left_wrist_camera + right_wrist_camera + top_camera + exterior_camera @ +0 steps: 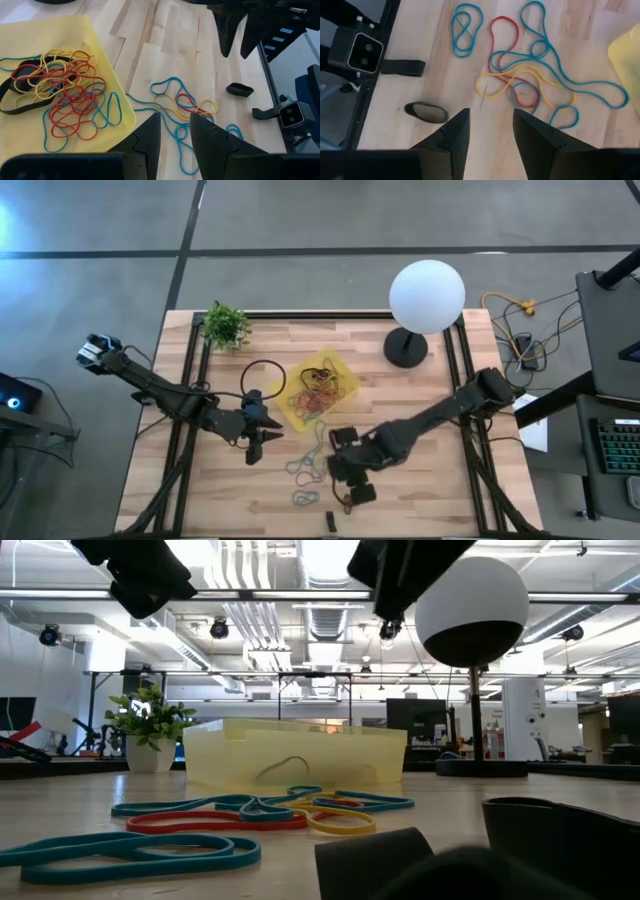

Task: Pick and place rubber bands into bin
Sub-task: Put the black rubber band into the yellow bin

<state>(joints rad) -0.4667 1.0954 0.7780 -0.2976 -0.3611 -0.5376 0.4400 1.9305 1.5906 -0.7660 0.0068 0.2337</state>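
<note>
The yellow bin [345, 365] stands mid-table and holds a tangle of red, yellow, blue and black rubber bands [60, 90]. Loose blue, red and yellow bands [308, 465] lie flat on the wood between the bin and the near edge, and show too in the right wrist view [530, 75]. My left gripper [175, 130] hovers open at the bin's near left corner, nothing between its fingers. My right gripper [490, 122] hangs open above the loose bands' near right side, pointing steeply down, and it too has nothing in it.
A black loop of my left arm's cable hangs by the bin's left side. A white globe lamp [427, 295] on a black base [405, 348] stands at the far right, a small plant [226, 326] at the far left. A dark oblong piece [425, 112] and a camera [362, 47] sit near the front edge.
</note>
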